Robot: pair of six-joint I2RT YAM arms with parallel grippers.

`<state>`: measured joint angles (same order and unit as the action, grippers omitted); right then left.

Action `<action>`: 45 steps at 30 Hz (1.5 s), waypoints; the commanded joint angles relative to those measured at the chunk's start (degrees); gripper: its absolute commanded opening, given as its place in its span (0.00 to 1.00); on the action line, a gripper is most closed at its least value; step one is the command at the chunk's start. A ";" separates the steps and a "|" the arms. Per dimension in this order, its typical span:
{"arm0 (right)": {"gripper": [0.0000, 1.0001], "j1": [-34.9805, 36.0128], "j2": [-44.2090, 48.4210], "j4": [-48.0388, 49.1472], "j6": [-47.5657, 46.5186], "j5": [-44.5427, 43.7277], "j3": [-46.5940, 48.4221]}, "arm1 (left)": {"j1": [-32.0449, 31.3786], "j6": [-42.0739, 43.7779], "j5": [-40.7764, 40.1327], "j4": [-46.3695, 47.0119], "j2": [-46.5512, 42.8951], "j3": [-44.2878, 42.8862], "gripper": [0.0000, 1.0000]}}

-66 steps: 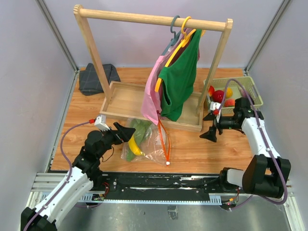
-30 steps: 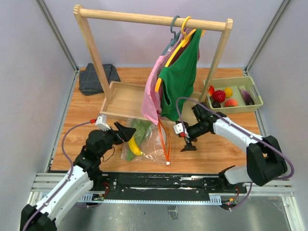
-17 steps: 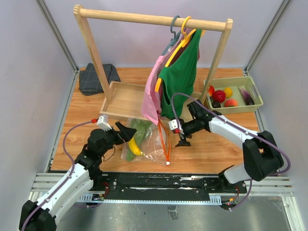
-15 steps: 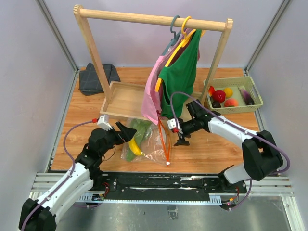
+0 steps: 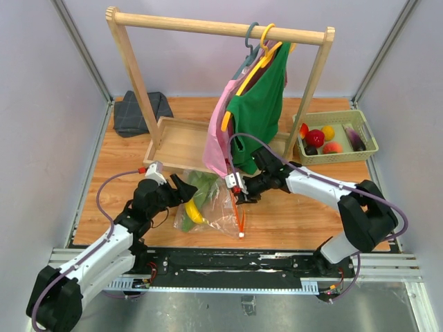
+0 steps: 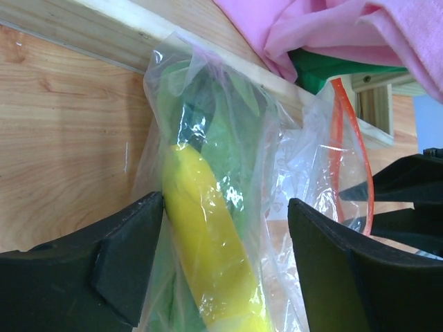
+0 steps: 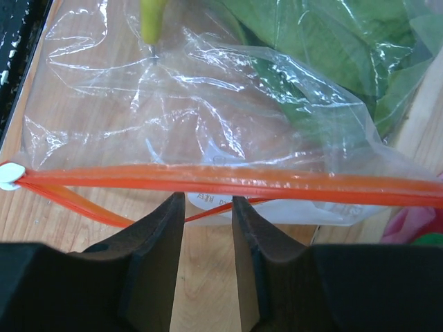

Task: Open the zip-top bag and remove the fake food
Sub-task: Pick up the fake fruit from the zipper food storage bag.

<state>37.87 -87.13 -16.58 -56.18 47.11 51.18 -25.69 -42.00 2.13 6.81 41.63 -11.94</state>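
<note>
Zip-top bag (image 5: 214,204) flat on table (image 5: 304,214) against rack base (image 5: 173,164); clear, crinkly, lips of orange-red zip strip (image 7: 228,181) parted. Banana (image 6: 208,228) + green leafy pcs (image 7: 325,41) inside. L gripper (image 6: 225,202) open, straddling bag at banana. R gripper (image 7: 208,200) narrowed, small gap betw. jaws, at zip strip.

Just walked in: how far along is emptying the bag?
Done: zip-top bag has its zip strip parted; nothing is out of it yet. In hand: right tool is at the opening between the two strands, left tool brackets the bagged banana. Left: banana and green leafy pieces to pull out.
</note>
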 commanded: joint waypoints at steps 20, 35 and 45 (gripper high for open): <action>0.24 2.59 -0.62 1.22 7.71 0.16 0.63 | -0.06 0.74 3.52 3.28 4.02 0.92 0.35; 0.20 6.49 -10.28 15.10 40.13 -7.82 1.93 | -0.08 -4.98 4.52 8.35 1.26 6.67 0.18; 0.27 6.08 -12.96 22.50 55.44 -9.37 1.52 | -0.07 -14.40 4.29 14.24 -6.31 13.87 0.16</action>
<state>43.81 -98.32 2.42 -9.23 39.42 53.08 -25.69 -51.94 6.11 19.51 38.54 -1.13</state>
